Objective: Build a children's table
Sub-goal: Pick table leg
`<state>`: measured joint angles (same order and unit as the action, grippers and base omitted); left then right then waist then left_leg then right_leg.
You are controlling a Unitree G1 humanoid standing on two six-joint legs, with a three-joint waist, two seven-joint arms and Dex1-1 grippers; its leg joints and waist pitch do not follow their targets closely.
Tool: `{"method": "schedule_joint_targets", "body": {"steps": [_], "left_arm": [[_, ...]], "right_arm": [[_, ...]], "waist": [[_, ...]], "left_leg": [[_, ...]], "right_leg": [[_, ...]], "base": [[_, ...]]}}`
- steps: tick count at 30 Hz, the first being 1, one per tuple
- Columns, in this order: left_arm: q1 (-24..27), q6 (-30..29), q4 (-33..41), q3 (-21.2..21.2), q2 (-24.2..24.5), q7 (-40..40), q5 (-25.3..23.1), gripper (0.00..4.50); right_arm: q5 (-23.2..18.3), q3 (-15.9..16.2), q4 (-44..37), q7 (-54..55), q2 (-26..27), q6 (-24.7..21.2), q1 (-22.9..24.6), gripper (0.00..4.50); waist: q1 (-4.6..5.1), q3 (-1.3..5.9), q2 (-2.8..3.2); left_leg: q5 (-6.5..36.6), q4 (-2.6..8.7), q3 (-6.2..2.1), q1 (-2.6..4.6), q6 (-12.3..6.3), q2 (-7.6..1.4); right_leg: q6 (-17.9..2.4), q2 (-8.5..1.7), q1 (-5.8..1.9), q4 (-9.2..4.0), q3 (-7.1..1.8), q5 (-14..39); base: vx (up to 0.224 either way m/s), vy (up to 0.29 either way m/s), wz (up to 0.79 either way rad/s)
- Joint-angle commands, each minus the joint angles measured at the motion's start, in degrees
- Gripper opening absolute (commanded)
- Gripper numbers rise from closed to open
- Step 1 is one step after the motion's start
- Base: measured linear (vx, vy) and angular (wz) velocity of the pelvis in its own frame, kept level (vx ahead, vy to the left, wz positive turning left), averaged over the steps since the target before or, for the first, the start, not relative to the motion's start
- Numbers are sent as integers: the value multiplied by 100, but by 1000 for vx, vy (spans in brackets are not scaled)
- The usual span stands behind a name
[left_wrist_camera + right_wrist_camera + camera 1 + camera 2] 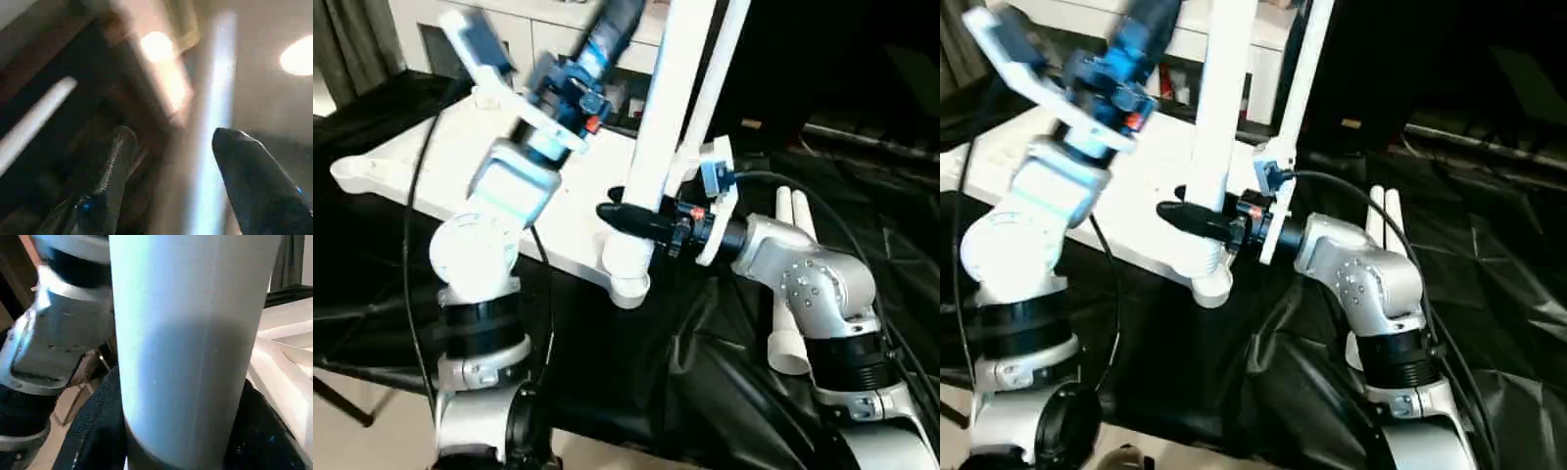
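the right gripper [625,217] clamps a white leg [651,137] upright above the corner socket [626,277] of the upturned tabletop [578,196]; the left gripper [171,166], raised, hangs with fingers spread.

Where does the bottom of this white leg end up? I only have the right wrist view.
Observer: The table leg is held upright with its lower end above the near corner socket of the upside-down table top. The right gripper is clamped on it near its lower end.
Operator: Are there any legs not fitted yet?
Observer: Two spare legs lie side by side on the black cloth, next to the right arm.
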<state>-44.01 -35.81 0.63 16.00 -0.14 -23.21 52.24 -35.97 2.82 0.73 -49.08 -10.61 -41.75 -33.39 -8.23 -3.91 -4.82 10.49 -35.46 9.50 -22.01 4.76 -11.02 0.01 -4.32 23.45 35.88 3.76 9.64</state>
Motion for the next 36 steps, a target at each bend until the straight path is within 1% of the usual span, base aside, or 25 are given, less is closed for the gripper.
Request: {"method": "schedule_joint_targets", "body": {"steps": [1,3,5,7,9,12,13,17,19,20,21,23,24,25,26,27,28,29,30,31,32,33,34,35,36], "left_arm": [[-126,-48,-125,-568,183,109,-666,302],[-63,-138,121,-963,297,-88,-758,302],[-44,-200,336,-1168,327,-210,-728,302],[-38,-205,402,-1243,347,-265,-735,302],[-50,-187,430,-1300,357,-314,-770,302],[-84,-166,385,-1277,349,-322,-811,302],[-93,-167,361,-1269,370,-325,-839,302],[-76,-17,96,-1239,519,-192,-1106,302],[-108,220,-219,-1098,659,-104,-1315,302],[-108,220,-219,-1098,659,-104,-1315,302],[-157,401,-474,-953,778,-89,-1445,302],[-184,454,-589,-868,848,-109,-1470,302],[-222,531,-766,-721,1004,-168,-1490,302],[-241,725,-989,-650,1212,-211,-1663,302],[-241,725,-989,-650,1212,-211,-1663,302],[-238,803,-1104,-660,1326,-233,-1779,302],[-212,941,-1437,-697,1634,-291,-2063,302],[-205,971,-1519,-707,1708,-306,-2130,302],[-163,1129,-1670,-917,1905,-434,-2403,302],[-112,1293,-1784,-1176,2086,-604,-2676,302],[-48,1497,-1924,-1498,2294,-864,-2997,302],[30,1763,-2060,-1896,2506,-1198,-3358,319],[115,2145,-2214,-2404,2717,-1638,-3780,330],[115,2145,-2214,-2404,2717,-1638,-3780,337],[170,2531,-2402,-2889,2868,-2143,-4136,350]], "right_arm": [[69,-7,-96,47,-78,123,51,192],[131,25,-84,51,-94,134,65,192],[161,48,-60,52,-107,147,55,192],[171,62,-54,55,-112,154,53,192],[192,90,-44,54,-122,168,52,191],[221,111,-23,48,-131,188,48,191],[235,117,-18,49,-134,195,47,191],[248,119,-19,52,-158,218,52,191],[250,108,-17,62,-193,231,58,191],[250,108,-17,62,-193,231,58,191],[264,97,0,66,-226,247,61,191],[279,94,12,72,-242,259,67,191],[321,84,23,91,-263,279,93,191],[365,47,35,151,-264,299,127,191],[365,47,35,151,-264,299,127,191],[389,28,42,189,-263,314,144,191],[506,-19,76,366,-267,395,200,191],[536,-30,85,412,-268,416,213,191],[669,-30,123,547,-297,510,237,191],[808,-15,181,663,-332,597,252,191],[987,20,258,791,-388,714,271,191],[1202,85,355,904,-461,872,297,191],[1389,121,466,1038,-515,1003,327,191],[1389,121,466,1038,-515,1003,327,191],[1449,79,538,1158,-513,1027,356,191]], "waist": [[0,425,163],[-5,433,168],[0,441,171],[2,436,169],[3,438,177],[15,430,157],[11,430,172],[25,417,174],[19,408,160],[17,410,167],[24,415,154],[17,422,167],[18,425,166],[24,423,168],[28,426,172],[36,433,184],[33,430,205],[41,432,206],[38,444,231],[45,450,223],[29,445,223],[21,440,226],[-2,442,213],[1,436,192],[0,433,179]], "left_leg": [[1528,546,-109,125,442,-205],[1423,549,-116,114,472,-214],[1300,542,-112,103,498,-224],[1239,530,-87,102,483,-215],[1200,522,-78,100,458,-212],[1192,519,-71,88,410,-202],[1219,517,-73,93,413,-203],[1367,533,-81,110,428,-210],[1453,535,-78,119,410,-199],[1467,536,-76,127,411,-195],[1450,546,-92,106,424,-201],[1419,540,-93,115,432,-201],[1388,540,-97,112,441,-197],[1385,548,-101,105,445,-194],[1377,549,-103,106,452,-192],[1335,551,-108,109,476,-207],[1333,547,-97,130,473,-198],[1336,549,-97,133,487,-192],[1307,551,-98,136,519,-199],[1220,547,-97,140,532,-206],[1194,557,-102,147,518,-206],[1206,559,-84,166,545,-205],[1153,555,-72,170,568,-206],[1130,564,-73,160,551,-205],[1150,574,-66,162,559,-205]], "right_leg": [[-309,-370,-251,-502,-240,1977],[-352,-394,-266,-486,-239,1884],[-551,-392,-276,-439,-237,1504],[-760,-385,-281,-407,-237,1236],[-840,-386,-292,-396,-240,1150],[-800,-385,-304,-415,-244,1284],[-782,-389,-298,-422,-244,1368],[-708,-388,-280,-452,-245,1607],[-619,-381,-268,-486,-247,1767],[-568,-374,-259,-487,-248,1824],[-485,-390,-278,-488,-245,1900],[-478,-397,-264,-487,-247,1886],[-502,-393,-265,-473,-242,1839],[-494,-387,-265,-477,-243,1802],[-477,-384,-267,-466,-242,1781],[-522,-394,-271,-441,-243,1646],[-520,-382,-236,-457,-245,1601],[-516,-372,-238,-437,-245,1580],[-542,-377,-251,-414,-248,1463],[-603,-378,-245,-397,-246,1276],[-581,-381,-233,-420,-244,1287],[-574,-380,-220,-408,-254,1302],[-578,-389,-223,-402,-258,1276],[-565,-392,-226,-419,-263,1287],[-567,-401,-232,-427,-267,1314]], "base": [[0,0,0],[0,0,0],[0,0,0],[0,0,0],[0,0,0],[0,0,0],[0,0,0],[0,0,0],[0,0,0],[0,0,0],[0,0,0],[0,0,0],[0,0,0],[0,0,0],[0,0,0],[0,0,0],[0,0,0],[0,0,0],[0,0,0],[0,0,0],[0,0,0],[0,0,0],[0,0,0],[0,0,0],[0,0,0]]}}
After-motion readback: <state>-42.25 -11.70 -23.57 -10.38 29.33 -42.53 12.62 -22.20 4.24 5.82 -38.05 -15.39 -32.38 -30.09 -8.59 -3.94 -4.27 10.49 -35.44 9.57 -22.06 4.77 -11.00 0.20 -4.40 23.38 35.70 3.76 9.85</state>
